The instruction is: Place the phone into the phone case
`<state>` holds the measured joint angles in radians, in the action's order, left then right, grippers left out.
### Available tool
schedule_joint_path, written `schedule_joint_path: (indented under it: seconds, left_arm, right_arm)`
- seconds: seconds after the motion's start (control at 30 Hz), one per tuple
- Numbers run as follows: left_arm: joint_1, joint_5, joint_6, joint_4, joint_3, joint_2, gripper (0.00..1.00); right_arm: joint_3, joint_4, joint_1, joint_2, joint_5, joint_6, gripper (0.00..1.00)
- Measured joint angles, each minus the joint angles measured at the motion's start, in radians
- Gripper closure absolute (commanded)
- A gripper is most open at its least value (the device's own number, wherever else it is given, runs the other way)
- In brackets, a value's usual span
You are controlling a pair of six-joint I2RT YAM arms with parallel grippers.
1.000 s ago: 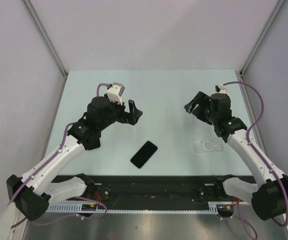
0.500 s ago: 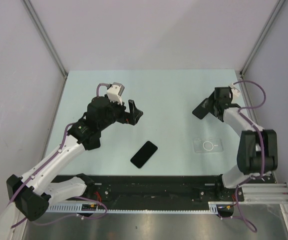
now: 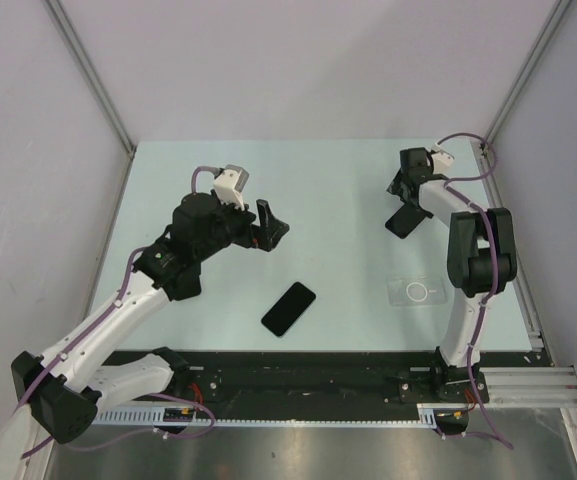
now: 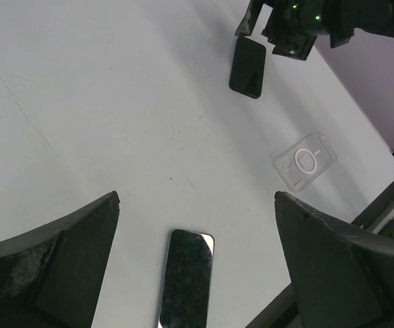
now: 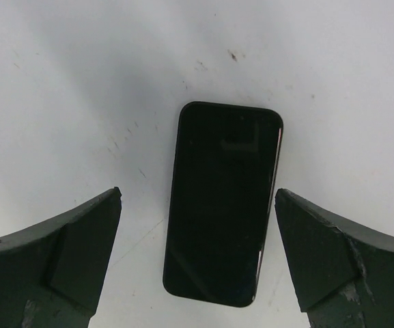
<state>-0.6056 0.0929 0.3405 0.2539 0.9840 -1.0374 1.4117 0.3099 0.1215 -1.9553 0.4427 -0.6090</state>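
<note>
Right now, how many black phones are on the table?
2. One phone lies near front-centre; the other phone lies far right, beneath the right gripper. Nothing seems hidden.

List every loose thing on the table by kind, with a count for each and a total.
Black phones: 2 (near phone, far phone)
Clear phone case: 1
Total: 3

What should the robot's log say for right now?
right fingers: open, above far phone | left fingers: open, hovering | phone case: empty
</note>
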Motion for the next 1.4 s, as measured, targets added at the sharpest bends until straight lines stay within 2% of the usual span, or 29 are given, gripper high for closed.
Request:
schedule_joint_path:
  seconds: [0.27,0.67,0.97,1.1,1.3,1.4]
  left_arm:
    - [0.000,0.030,0.019,0.000,0.000,0.000,0.00]
    - [0.000,0.047,0.027,0.000,0.000,-0.004,0.00]
    - [0.000,0.046,0.027,0.000,0.000,-0.018,0.02]
    - [0.000,0.029,0.027,0.000,0.000,-0.029,0.02]
    - [0.005,-0.093,0.032,0.068,0.034,-0.121,0.03]
    - [0.031,-0.148,0.048,0.127,0.081,-0.199,0.12]
  right_arm:
    - [0.090,0.098,0.024,-0.115,0.035,-0.029,0.01]
    - [0.108,0.145,-0.014,-0.163,0.011,-0.055,0.06]
    - [0.109,0.145,-0.019,-0.166,0.003,-0.047,0.25]
    - [0.111,0.143,-0.021,-0.166,-0.007,-0.030,0.37]
    - [0.109,0.113,-0.020,-0.164,-0.082,0.063,0.44]
    - [0.070,0.068,-0.003,-0.140,-0.138,0.115,0.46]
